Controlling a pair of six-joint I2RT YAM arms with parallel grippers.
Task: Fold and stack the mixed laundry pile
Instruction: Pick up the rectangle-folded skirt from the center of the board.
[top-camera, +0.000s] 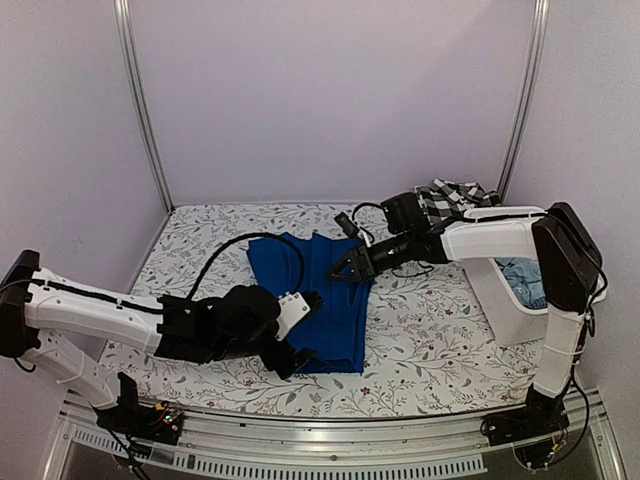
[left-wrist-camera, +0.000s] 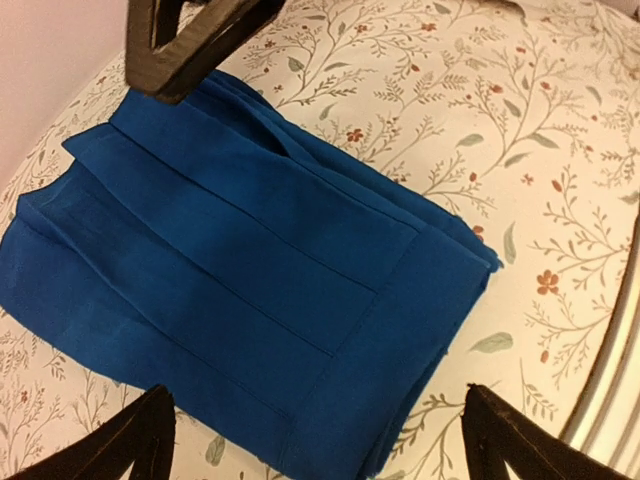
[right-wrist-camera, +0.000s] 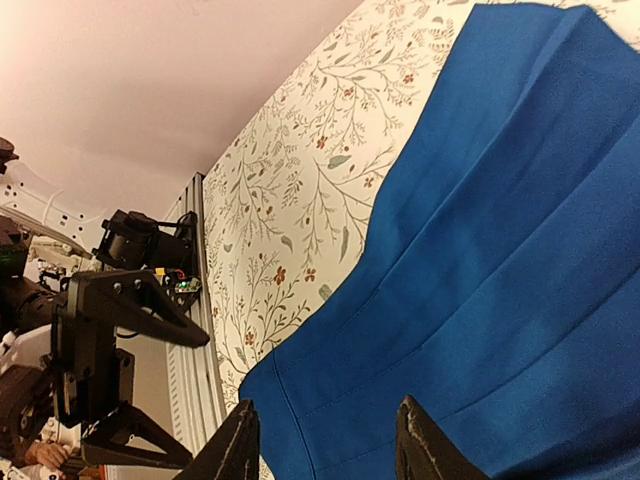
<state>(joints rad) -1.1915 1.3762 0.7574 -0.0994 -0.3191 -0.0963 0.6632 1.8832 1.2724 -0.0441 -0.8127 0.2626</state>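
1. Risk: L gripper (top-camera: 306, 328) sits low at the near edge of the blue garment (top-camera: 335, 310). If it closes on the top layer only, I reckon the fold peels open when lifted.
2. Risk: R gripper (top-camera: 338, 268) is at the far-right edge of the same cloth, w/ both arms crowded over one small piece. A careless sweep could knock fingers together or drag the fold askew.
3. Risk: layers at the near corner are already a bit staggered, so any sideways push prob. fans them out more.
4. L gripper: jaws as wide as they go, nothing in them, cloth lying under the gap.
5. R gripper: jaws part open, nothing pinched. From the wrist view I can't quite tell if the tips brush the fabric.
6. Blue garment: mid-table (top-camera: 430, 330), flat, folded to an oblong, several layers, long straight creases, deep royal blue.
7. Rest of the pile: plaid one (top-camera: 450, 195) draped at the far end of the tub (top-camera: 510, 310) on the right, pale blue one (top-camera: 525, 280) inside it. Neither is folded yet.
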